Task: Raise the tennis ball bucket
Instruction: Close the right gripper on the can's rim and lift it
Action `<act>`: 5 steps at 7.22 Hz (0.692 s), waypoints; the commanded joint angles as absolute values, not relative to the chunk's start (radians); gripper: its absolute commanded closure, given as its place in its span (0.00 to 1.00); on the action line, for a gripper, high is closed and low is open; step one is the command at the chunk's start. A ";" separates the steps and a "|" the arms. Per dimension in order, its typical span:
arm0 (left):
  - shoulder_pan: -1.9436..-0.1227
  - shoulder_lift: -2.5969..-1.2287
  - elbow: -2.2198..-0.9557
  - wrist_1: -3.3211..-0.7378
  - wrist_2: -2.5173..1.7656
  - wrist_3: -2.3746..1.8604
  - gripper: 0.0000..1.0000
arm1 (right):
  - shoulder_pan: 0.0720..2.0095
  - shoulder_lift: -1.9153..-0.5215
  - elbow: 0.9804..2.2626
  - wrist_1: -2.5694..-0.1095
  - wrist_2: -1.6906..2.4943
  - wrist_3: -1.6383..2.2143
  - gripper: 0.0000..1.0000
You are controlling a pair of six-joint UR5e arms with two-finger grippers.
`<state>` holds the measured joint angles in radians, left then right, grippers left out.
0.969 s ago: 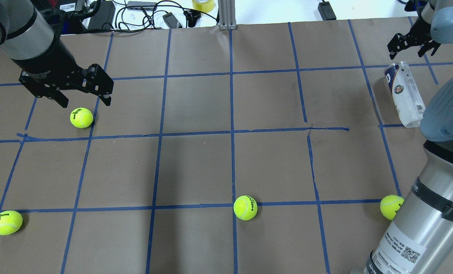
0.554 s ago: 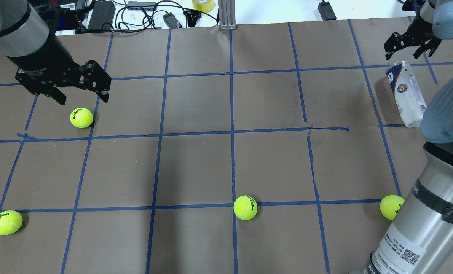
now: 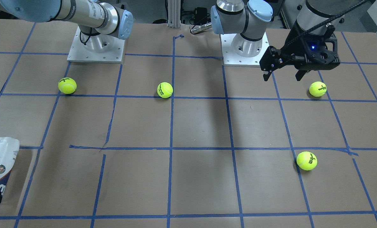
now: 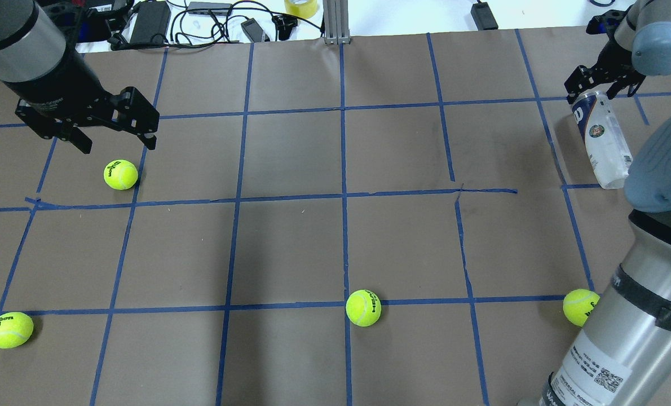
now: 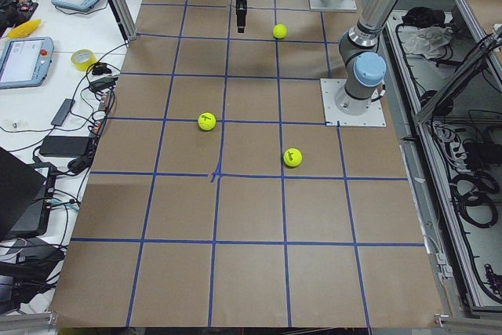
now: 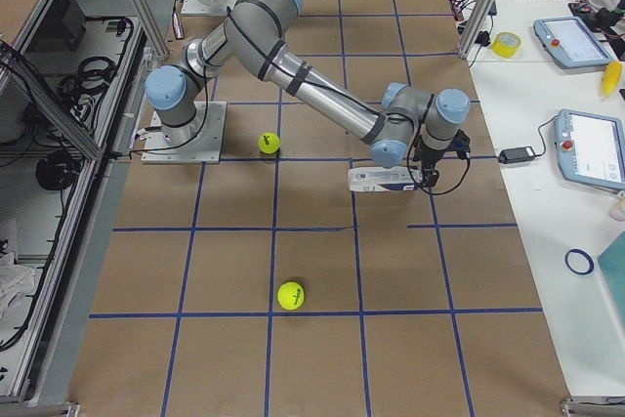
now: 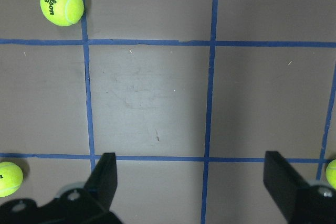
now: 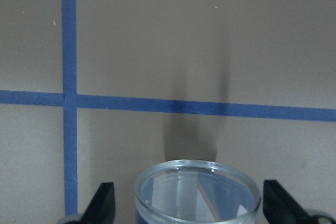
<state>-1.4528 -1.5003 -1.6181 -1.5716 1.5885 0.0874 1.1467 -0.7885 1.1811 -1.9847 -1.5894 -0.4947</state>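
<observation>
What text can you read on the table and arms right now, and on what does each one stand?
"Wilson 3": on the tennis ball in the left wrist view.
"Wilson": on the middle tennis ball in the overhead view.
"UNIVERSAL ROBOTS": on the sticker on the right arm; its smaller print is unreadable.
Tennis ball bucket: the round logo and label print are too blurred to read.

The surface (image 4: pixel 290 248) is brown paper with a grid of blue tape (image 4: pixel 342 158). The tennis ball bucket (image 4: pixel 603 138) lies on its side near the far right edge. Four balls rest well apart: a far-left ball (image 4: pixel 120 174), near-left ball (image 4: pixel 10 329), middle ball (image 4: pixel 363 308) and near-right ball (image 4: pixel 579 306).
</observation>
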 commanded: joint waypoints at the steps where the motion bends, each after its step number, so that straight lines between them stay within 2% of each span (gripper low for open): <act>1: -1.453 -1.500 -1.618 -1.572 1.589 0.087 0.00 | 1.146 -0.785 1.190 -1.982 -1.592 -0.492 0.02; 5: -1.453 -1.500 -1.620 -1.572 1.591 0.087 0.00 | 1.143 -0.787 1.196 -1.982 -1.612 -0.442 0.03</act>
